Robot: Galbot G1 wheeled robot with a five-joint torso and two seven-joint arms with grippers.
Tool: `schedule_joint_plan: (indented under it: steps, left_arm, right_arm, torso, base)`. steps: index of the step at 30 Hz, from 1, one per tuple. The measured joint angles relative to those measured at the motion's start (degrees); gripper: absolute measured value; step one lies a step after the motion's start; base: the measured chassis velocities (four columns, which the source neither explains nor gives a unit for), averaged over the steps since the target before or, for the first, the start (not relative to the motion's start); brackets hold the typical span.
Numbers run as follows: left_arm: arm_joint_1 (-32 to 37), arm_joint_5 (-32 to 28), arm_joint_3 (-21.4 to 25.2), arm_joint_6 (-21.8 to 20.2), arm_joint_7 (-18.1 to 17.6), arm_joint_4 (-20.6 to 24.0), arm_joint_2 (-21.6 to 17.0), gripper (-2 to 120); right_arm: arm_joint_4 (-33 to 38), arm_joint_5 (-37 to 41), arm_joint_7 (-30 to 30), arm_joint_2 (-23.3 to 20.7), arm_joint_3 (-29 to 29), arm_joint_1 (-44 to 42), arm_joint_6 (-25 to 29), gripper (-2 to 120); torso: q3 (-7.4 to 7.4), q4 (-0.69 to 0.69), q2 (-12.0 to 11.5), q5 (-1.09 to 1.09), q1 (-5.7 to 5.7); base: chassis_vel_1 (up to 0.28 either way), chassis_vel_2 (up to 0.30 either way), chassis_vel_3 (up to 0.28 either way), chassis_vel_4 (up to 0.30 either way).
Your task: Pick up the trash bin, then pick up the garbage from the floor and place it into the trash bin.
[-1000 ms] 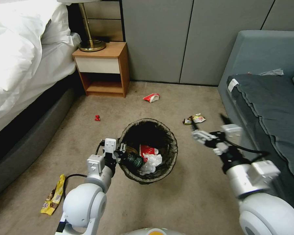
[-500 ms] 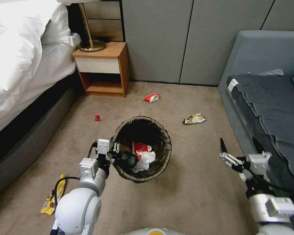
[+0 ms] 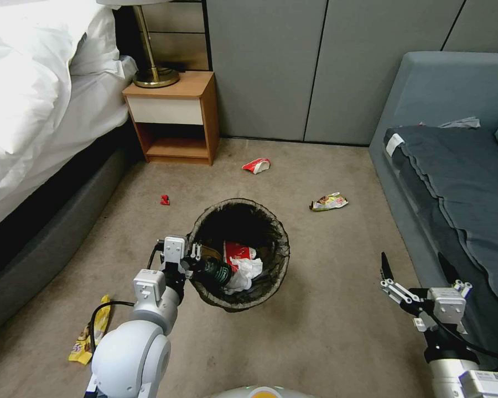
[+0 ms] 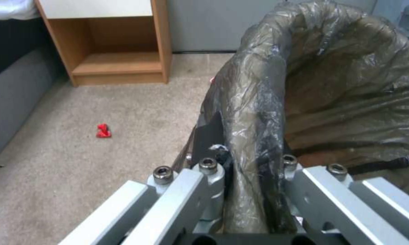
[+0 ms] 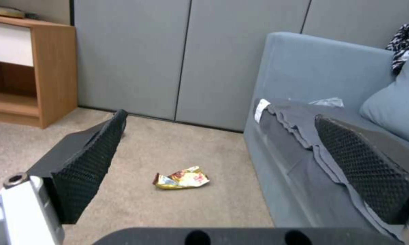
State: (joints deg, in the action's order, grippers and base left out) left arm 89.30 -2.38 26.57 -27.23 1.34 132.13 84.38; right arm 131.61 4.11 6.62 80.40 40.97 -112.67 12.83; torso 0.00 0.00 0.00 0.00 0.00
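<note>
Both tools differ: left tool (image 3: pixel 196 260) clenches trash bin (image 3: pixel 271 276) rim, hiding it; right tool (image 3: pixel 418 265) released.

The left gripper (image 3: pixel 196 264) clamps the near-left rim of the trash bin (image 3: pixel 271 276). The right gripper (image 3: pixel 418 266) hangs spread wide, near right, beside the sofa (image 3: pixel 454 166). Wrappers (image 3: pixel 328 202) lie farther off on the floor (image 3: pixel 326 320).

A: Where's the small round bin with the dark bag folded over its rim (image 3: pixel 239 254)?

B: Held up above the beige carpet floor (image 3: pixel 326 309), red-and-white wrapper (image 3: pixel 237 251), white tissue (image 3: pixel 248 272) and green bottle (image 3: pixel 216 271) inside. Still loose: yellow wrapper (image 3: pixel 328 202), red-and-white packet (image 3: pixel 257 165), red scrap (image 3: pixel 165 199), yellow snack wrapper (image 3: pixel 89 331).
</note>
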Motion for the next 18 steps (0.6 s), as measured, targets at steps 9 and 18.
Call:
schedule_joint_plan:
  steps: [9,18]
  left_arm:
    - [0.2,0.1,-0.2,0.1,0.1,0.0,0.2,5]
    - [0.0,0.2,-0.4,0.2,0.2,-0.4,0.2,5]
  right_arm:
    - [-0.6,0.0,0.6,-0.1,-1.1,0.1,-0.3,100]
    - [-1.1,-0.5,1.2,-0.1,-2.5,0.2,-0.5,100]
  torso:
    - [0.0,0.0,0.0,0.0,0.0]
    - [0.0,0.0,0.0,0.0,0.0]
  base:
    - [-0.112,0.101,0.094,-0.1]
    - [-0.1,0.101,0.102,-0.104]
